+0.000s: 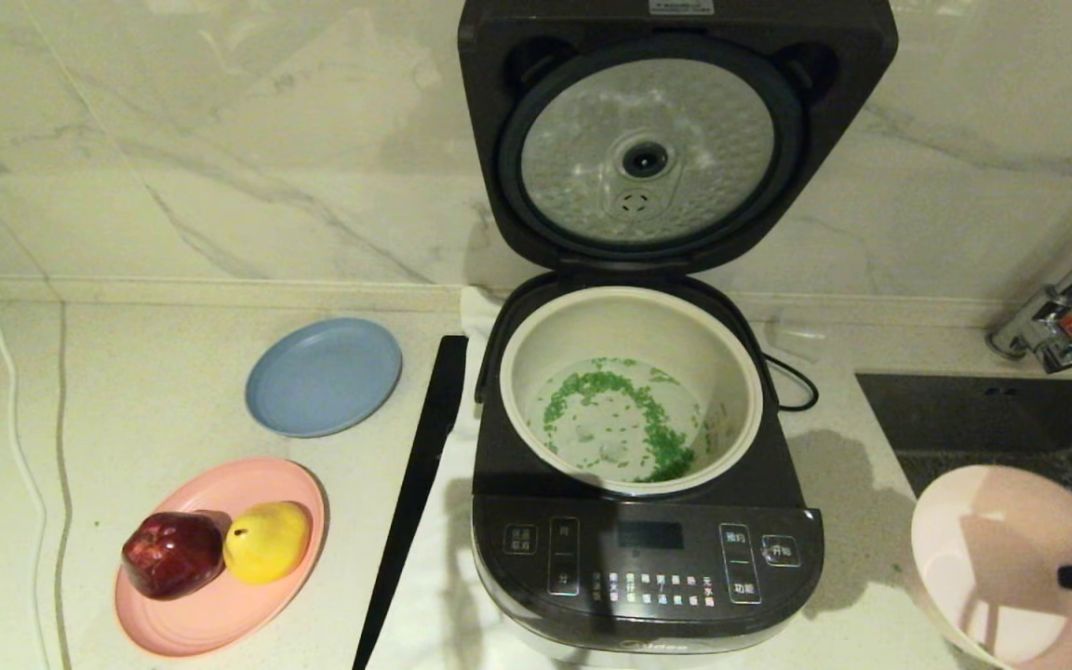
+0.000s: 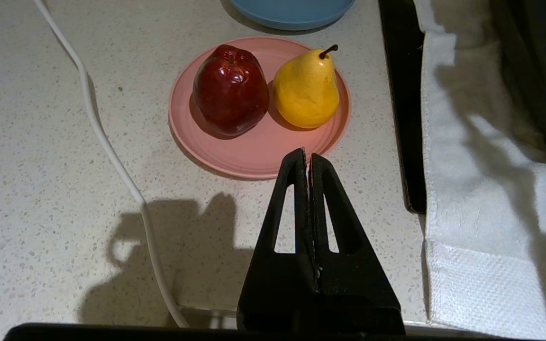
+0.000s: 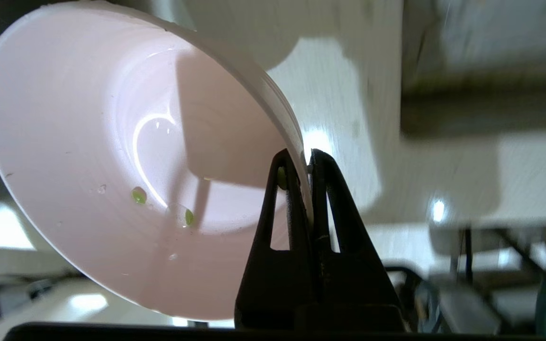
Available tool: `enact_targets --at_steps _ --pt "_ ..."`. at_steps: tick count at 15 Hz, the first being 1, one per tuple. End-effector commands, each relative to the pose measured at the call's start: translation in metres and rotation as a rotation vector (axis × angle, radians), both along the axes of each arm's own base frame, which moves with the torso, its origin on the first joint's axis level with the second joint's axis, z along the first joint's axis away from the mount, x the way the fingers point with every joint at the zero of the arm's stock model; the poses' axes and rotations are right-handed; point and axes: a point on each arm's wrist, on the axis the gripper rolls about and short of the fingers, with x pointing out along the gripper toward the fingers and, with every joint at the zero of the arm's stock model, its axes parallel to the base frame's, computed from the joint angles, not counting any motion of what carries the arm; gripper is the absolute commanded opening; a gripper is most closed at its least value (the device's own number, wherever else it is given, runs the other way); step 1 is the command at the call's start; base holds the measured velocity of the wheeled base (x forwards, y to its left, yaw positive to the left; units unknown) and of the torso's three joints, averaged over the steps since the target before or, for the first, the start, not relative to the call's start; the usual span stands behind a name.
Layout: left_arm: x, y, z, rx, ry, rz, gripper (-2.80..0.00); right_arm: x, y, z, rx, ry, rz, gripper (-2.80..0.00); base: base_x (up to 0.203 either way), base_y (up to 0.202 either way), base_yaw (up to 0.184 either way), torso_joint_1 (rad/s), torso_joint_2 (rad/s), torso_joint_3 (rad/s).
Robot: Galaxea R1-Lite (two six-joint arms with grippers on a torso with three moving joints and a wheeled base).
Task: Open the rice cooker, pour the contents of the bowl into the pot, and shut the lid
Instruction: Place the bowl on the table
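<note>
The dark rice cooker (image 1: 648, 577) stands mid-counter with its lid (image 1: 676, 140) swung up, the dimpled silver disc facing me. Its cream pot (image 1: 631, 307) holds green and white grains (image 1: 615, 414) in a little water. At the lower right, my right gripper (image 3: 307, 158) is shut on the rim of the pink-cream bowl (image 1: 1001, 549) (image 3: 112, 156), which is tilted in the air; only a few green grains and drops cling inside. My left gripper (image 2: 307, 156) is shut and holds nothing, low over the counter near the pink plate; it is out of the head view.
A pink plate (image 1: 220, 614) (image 2: 254, 151) carries a red apple (image 1: 173, 554) and a yellow pear (image 1: 266, 540); a blue plate (image 1: 324, 375) lies behind it. A long black strip (image 1: 415, 484) and white cloth (image 2: 481, 189) lie left of the cooker. Sink (image 1: 992, 419) and tap (image 1: 1057, 316) lie right. A white cable (image 2: 112, 151) crosses the counter.
</note>
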Motion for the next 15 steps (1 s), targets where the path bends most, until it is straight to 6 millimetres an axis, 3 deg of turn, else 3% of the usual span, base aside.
enact_targets --at_steps 1,4,6,15 --pt "0.0 0.0 0.0 0.0 -0.001 0.0 -2.8 0.001 -0.002 -0.038 -0.001 0.085 -0.011 -2.8 0.0 0.0 0.0 0.0 0.0 0.0" --pt "0.0 0.0 0.0 0.0 -0.001 0.0 -2.8 0.023 0.005 -0.086 0.009 0.176 -0.035 -2.8 0.0 0.0 0.0 0.0 0.0 0.0" --pt "0.0 0.0 0.0 0.0 -0.001 0.0 -2.8 0.036 0.01 -0.105 0.04 0.195 -0.048 -2.8 0.0 0.0 0.0 0.0 0.0 0.0" --pt "0.0 0.0 0.0 0.0 -0.001 0.0 -2.8 0.077 0.023 -0.139 0.068 0.23 -0.094 -2.8 0.0 0.0 0.0 0.0 0.0 0.0"
